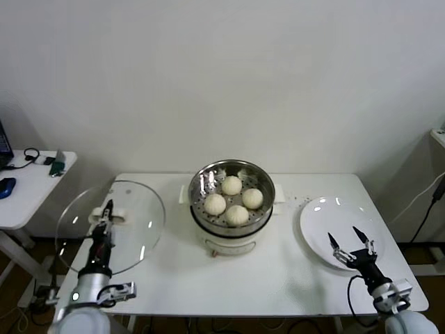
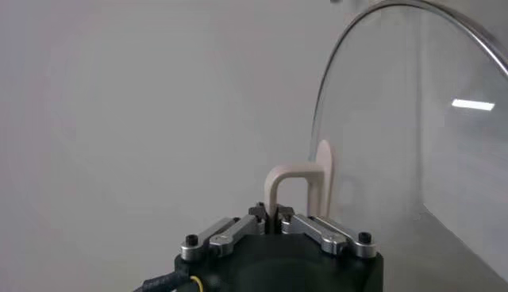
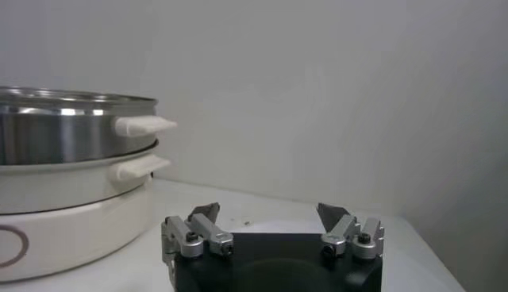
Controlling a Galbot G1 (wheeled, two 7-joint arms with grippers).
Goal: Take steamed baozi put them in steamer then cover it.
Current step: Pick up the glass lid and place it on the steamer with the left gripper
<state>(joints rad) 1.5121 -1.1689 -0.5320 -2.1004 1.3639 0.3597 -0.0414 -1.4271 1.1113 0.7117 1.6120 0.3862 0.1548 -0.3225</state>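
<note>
Several cream-white steamed baozi sit in the shiny steamer on its white pot base at the table's middle; its steel wall fills one side of the right wrist view. The clear glass cover is lifted and tilted at the table's left end. My left gripper is shut on the cover's cream handle, with the glass beside it. My right gripper stands open over the white plate, nothing between its fingers.
A flat white plate lies at the table's right end. A small side table with a mouse, cables and a small object stands to the far left. A white wall rises behind the table.
</note>
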